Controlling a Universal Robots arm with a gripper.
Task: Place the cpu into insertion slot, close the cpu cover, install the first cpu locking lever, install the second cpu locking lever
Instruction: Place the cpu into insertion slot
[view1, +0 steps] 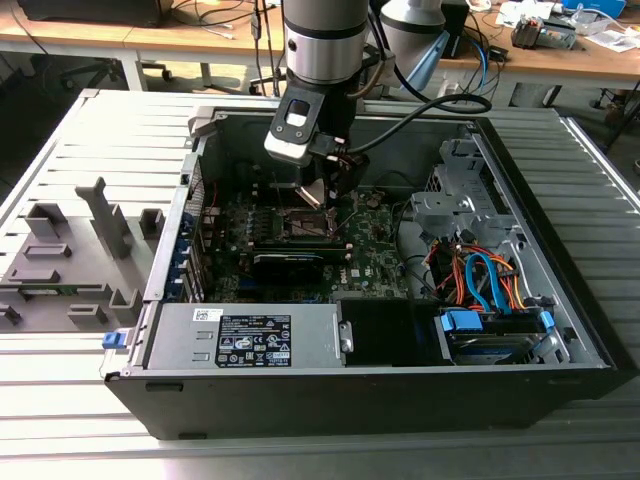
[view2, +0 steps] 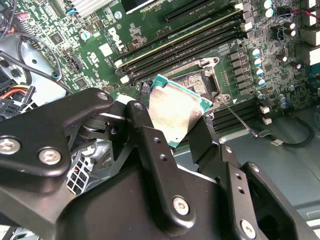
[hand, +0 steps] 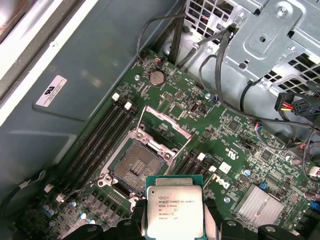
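My gripper (view1: 318, 196) is shut on the cpu (view2: 175, 112), a small square chip with a silver-grey top, held by two opposite edges. In the exterior view the cpu (view1: 312, 192) hangs inside the open computer case, just above the green board. The insertion slot (hand: 136, 167) lies open with its dark pin field bare. In the first wrist view the cpu (hand: 174, 206) is beside the slot, apart from it. The cpu cover (hand: 162, 125) stands swung up at the slot's far edge. A thin wire locking lever (view2: 240, 120) sticks out beside the slot (view2: 197, 82).
Long black memory slots (view2: 190, 40) flank the socket. A metal drive cage (hand: 260, 35) and loose cables (view1: 480, 275) fill the case at the exterior view's right. A power supply (view1: 245, 335) sits at the front. A grey fixture tray (view1: 70, 260) lies outside the case.
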